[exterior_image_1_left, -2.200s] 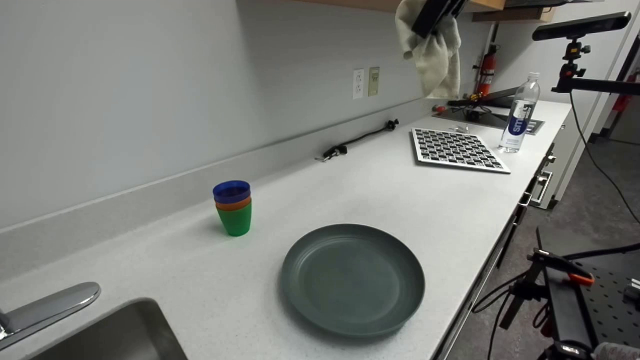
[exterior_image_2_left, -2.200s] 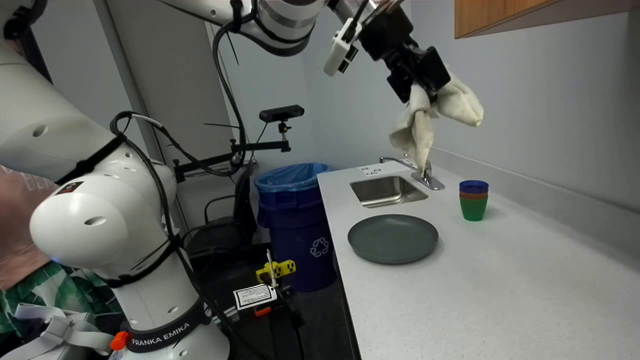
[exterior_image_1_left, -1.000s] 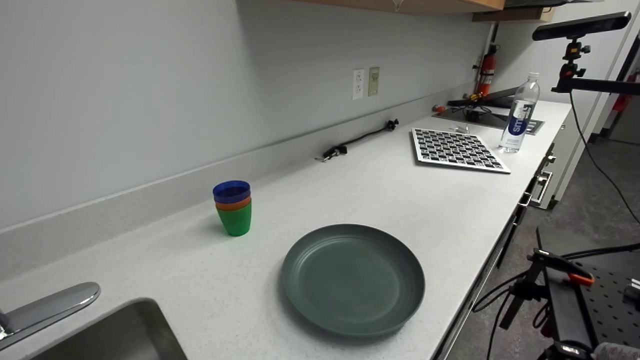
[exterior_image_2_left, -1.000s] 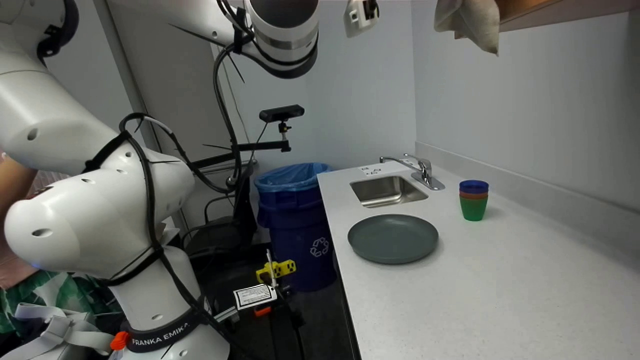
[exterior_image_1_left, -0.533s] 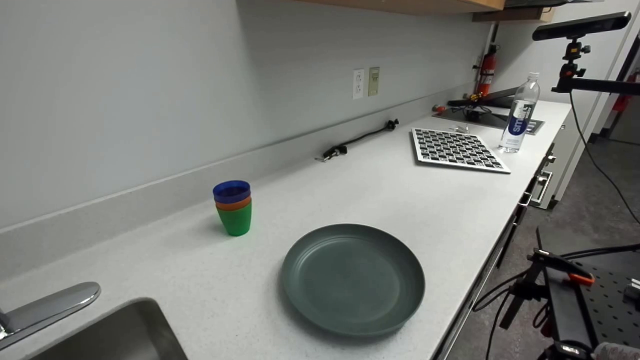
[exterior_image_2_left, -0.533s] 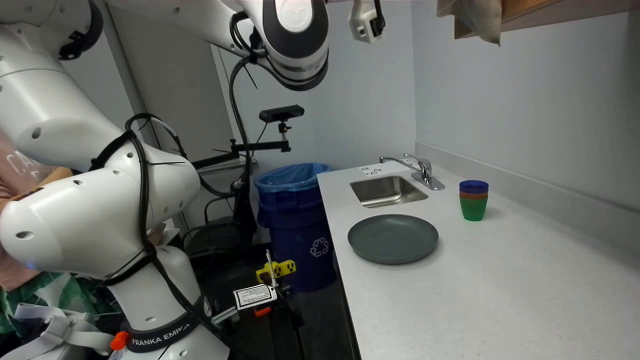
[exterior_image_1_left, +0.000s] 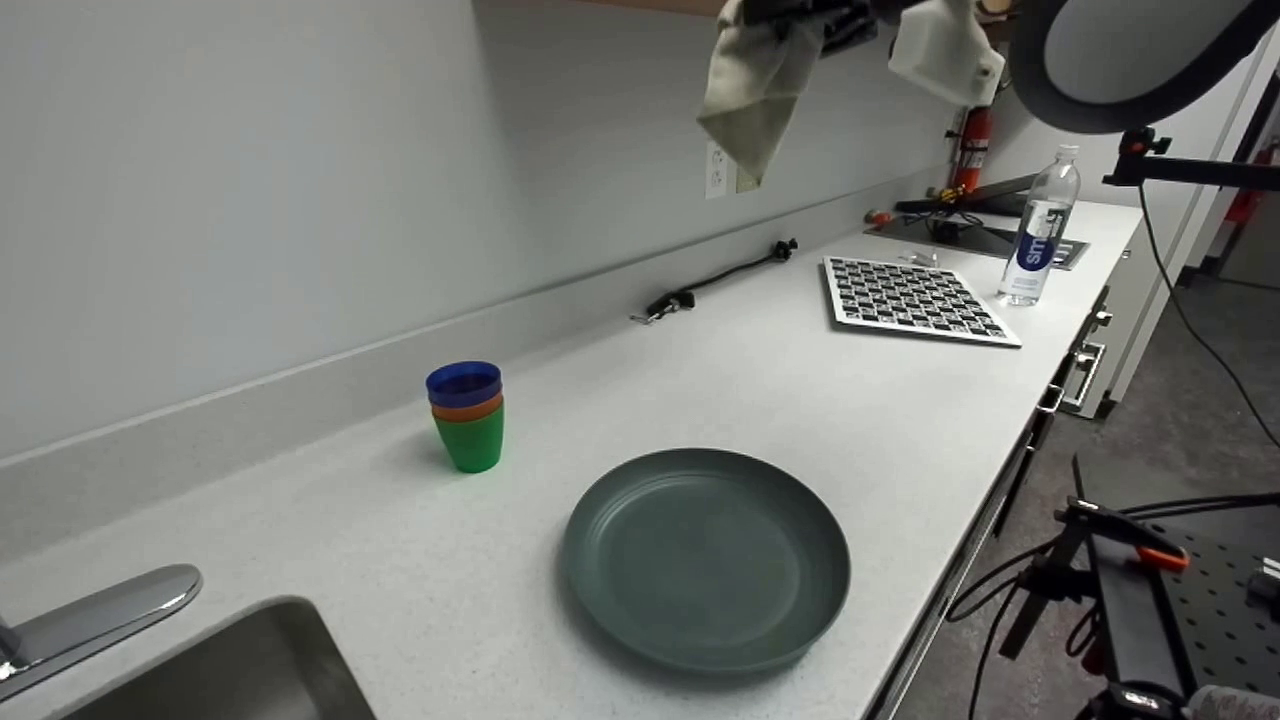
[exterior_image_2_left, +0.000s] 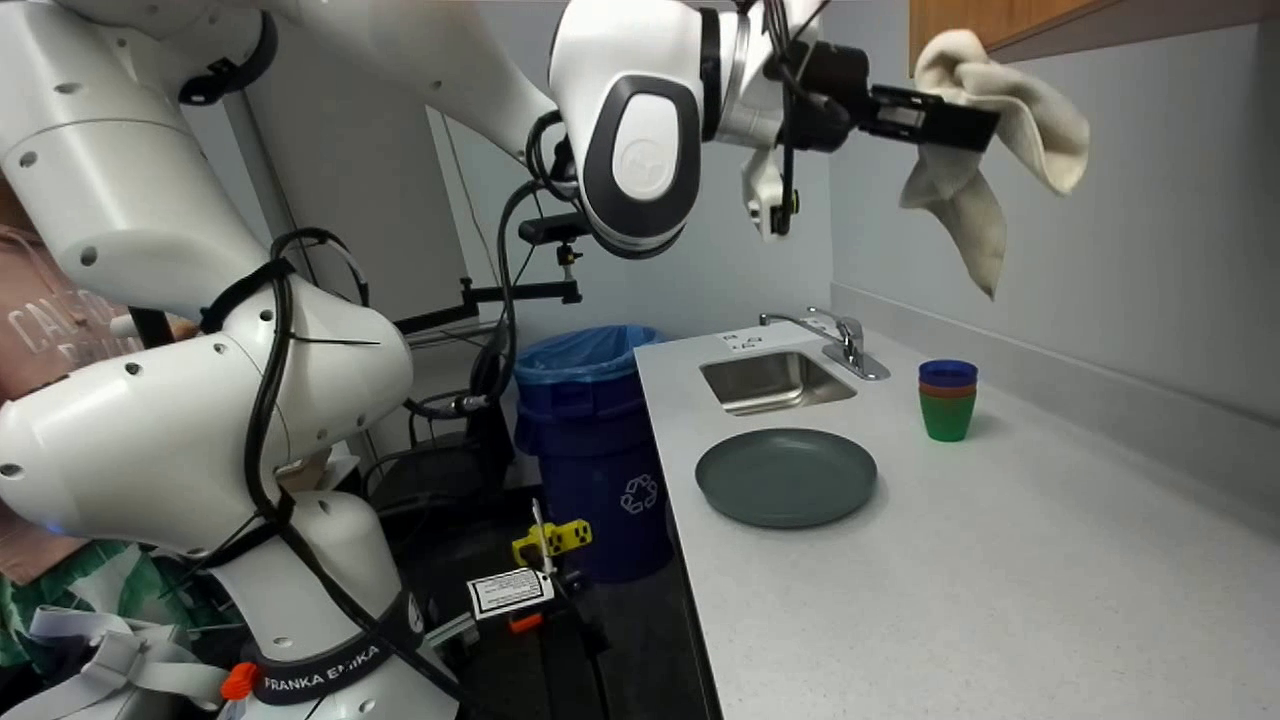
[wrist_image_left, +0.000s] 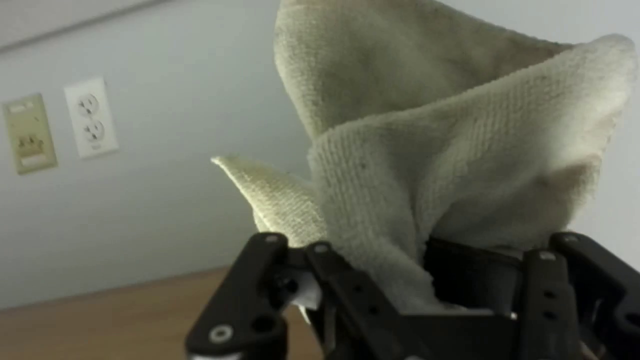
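Since half a second ago your arm has brought the cloth lower, fully into an exterior view; the plate hasn't shifted. Going left to right there, the plate rests on the surface, well below the pincer, which clasps the cloth in mid-air near the wooden cabinet. Keep your squeeze firm, move slowly so the loose folds don't swing, and leave the cabinet room; whether cloth and wood touch can't be told. Reading left to right: "FRANKA EMIKA" on the arm's band, a white tag too finely printed to read, a recycling symbol on the blue bin; in an exterior view, a bottle with "sm" legible.
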